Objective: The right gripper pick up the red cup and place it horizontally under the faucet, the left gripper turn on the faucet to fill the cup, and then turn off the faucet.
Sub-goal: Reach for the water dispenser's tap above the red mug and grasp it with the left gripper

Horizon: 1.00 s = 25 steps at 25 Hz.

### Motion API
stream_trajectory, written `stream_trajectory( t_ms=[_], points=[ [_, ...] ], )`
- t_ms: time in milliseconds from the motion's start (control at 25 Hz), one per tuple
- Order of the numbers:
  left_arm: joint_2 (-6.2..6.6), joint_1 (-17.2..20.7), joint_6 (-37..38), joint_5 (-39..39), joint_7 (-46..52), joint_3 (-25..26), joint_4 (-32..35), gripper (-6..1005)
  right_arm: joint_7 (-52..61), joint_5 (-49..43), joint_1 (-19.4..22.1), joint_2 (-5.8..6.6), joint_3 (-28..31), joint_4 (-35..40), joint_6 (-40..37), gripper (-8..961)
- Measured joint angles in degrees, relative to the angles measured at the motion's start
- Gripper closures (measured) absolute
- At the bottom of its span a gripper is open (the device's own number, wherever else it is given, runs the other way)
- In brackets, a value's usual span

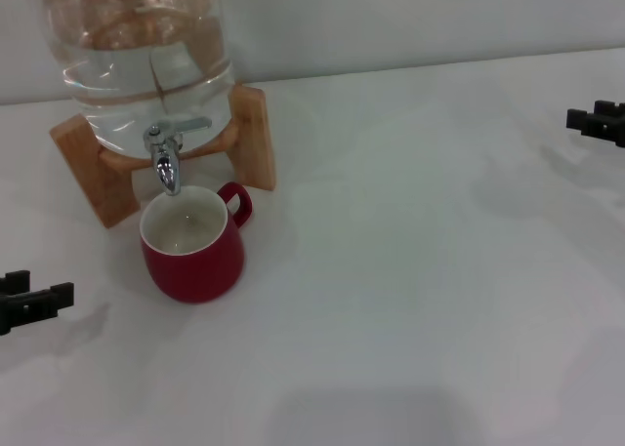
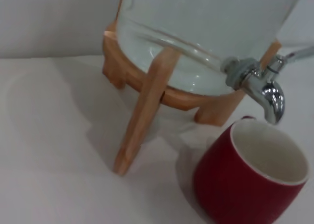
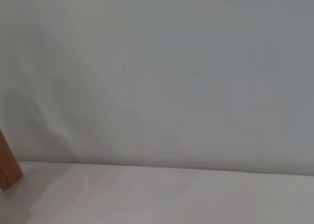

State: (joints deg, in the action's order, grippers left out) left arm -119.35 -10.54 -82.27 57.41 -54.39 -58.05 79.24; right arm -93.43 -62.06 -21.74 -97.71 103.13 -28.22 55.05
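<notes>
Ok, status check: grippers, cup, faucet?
Left gripper and right gripper at table edges, holding nothing. Red cup upright under faucet. Path clear.

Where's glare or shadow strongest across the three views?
Head view: highlights on the glass jar and faucet; soft shadows beside the left gripper and right gripper. Left wrist view: bright glint on the spout, shadow beside the red cup and wooden stand. Right wrist view: flat, featureless wall.

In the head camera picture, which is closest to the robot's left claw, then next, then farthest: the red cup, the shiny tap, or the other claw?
From the left gripper, at the left edge:
1. Red cup, under the spout.
2. Faucet, just behind the cup.
3. Right gripper, far right edge.
</notes>
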Motion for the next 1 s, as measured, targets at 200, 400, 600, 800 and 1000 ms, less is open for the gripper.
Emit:
stream_trajectory(
  t_ms=[200,400,600,800,1000],
  points=[
    [-0.08,1.1,2.6,-8.1,6.5,-8.8,9.4,287,-0.1,0.0,0.0,-0.26,0.1,0.0,-0.4,403],
    [-0.1,1.3,5.3,-13.9,9.4,-14.9,16.5,288,-0.5,0.0,0.0,-0.84,0.1,0.0,-1.3,403],
    [-0.1,1.3,7.7,-17.3,9.8,-18.4,21.6,289,-0.9,0.0,0.1,-1.15,0.1,0.0,-2.1,402],
    [-0.01,1.4,12.6,-20.0,9.3,-21.7,23.7,293,-0.9,0.0,0.1,-1.26,0.2,0.1,-2.3,402],
    [0.06,0.6,15.1,-20.3,5.9,-23.9,23.9,305,-0.9,0.0,0.1,-1.48,0.3,0.1,-2.4,402]
  ],
)
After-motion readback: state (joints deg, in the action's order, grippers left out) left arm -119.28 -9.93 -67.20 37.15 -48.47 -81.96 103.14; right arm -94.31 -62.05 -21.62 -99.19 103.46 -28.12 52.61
